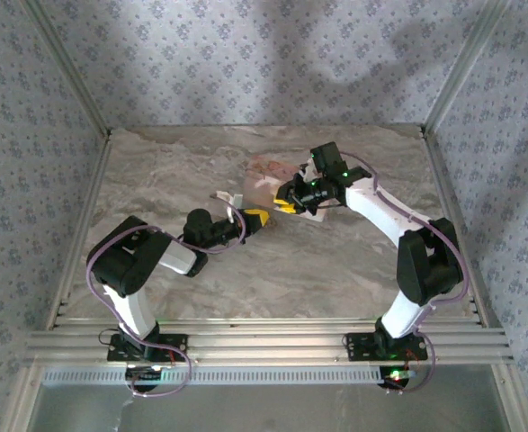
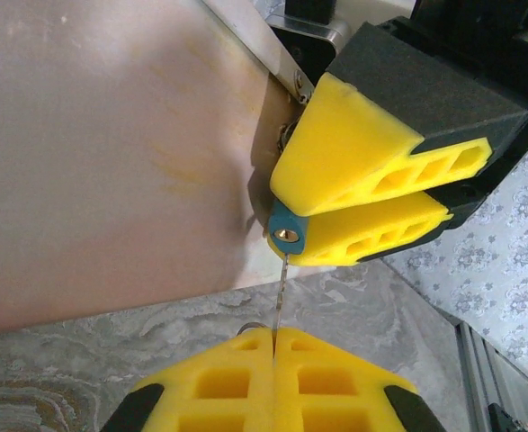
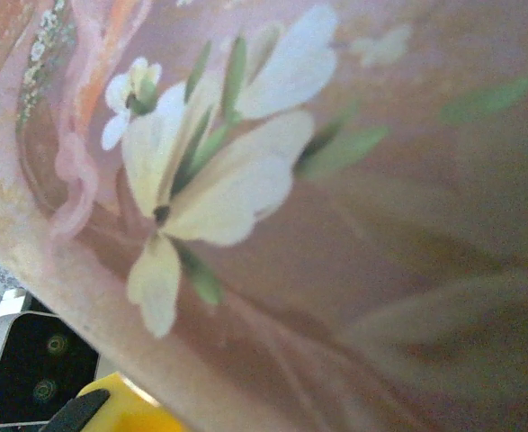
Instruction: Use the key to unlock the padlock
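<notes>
The tiny blue padlock, its brass keyhole facing me, is clamped between the yellow fingers of my right gripper. A thin silver key stands upright from my left gripper, which is shut on it. The key's tip is just below the keyhole. In the top view the left gripper and right gripper meet tip to tip near the table's middle, and the padlock is too small to make out there.
The pink floral box stands just behind both grippers; its wall is close on the left and its flower print is very near the right wrist camera. Marble tabletop lies around, with metal frame rails at the edges.
</notes>
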You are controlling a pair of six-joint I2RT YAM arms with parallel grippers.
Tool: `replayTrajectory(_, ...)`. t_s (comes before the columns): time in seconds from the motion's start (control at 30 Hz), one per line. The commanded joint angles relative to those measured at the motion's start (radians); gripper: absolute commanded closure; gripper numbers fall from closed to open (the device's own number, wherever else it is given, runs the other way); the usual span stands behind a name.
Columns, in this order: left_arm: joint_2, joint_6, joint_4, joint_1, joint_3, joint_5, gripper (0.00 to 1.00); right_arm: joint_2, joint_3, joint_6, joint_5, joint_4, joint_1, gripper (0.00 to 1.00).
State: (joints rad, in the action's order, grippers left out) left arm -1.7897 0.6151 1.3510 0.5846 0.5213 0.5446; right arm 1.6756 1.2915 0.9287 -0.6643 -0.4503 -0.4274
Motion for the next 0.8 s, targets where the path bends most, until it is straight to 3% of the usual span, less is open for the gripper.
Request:
replayTrajectory(0.0,-0.002,0.006,0.057,-0.003,0.012,-0.006,1.0,-0.037,-0.002,0.022,-0.059,0.039,0.003,1.0)
replayTrajectory(0.77,-0.015,0.062,0.057,-0.004,0.065,0.024,1.0,-0.034,-0.024,0.029,-0.068,0.081,-0.018,1.0)
